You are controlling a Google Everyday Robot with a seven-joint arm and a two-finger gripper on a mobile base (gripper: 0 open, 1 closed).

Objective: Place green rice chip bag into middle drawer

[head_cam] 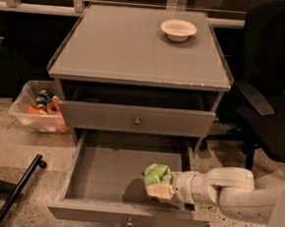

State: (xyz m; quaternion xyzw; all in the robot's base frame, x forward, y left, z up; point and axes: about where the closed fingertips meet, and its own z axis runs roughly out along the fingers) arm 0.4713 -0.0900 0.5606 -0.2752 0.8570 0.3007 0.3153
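White round bowl (178,29) on grey counter (132,50); clear plastic bin (38,121) at left; black office chair (268,86) beyond pincer (157,185), lower right.

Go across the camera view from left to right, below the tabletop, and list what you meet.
clear plastic bin → middle drawer, pulled open → green rice chip bag, held over the drawer's right front part by the gripper → black office chair

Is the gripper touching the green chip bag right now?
Touching. The camera view shows the gripper clamped on the green rice chip bag over the middle drawer.
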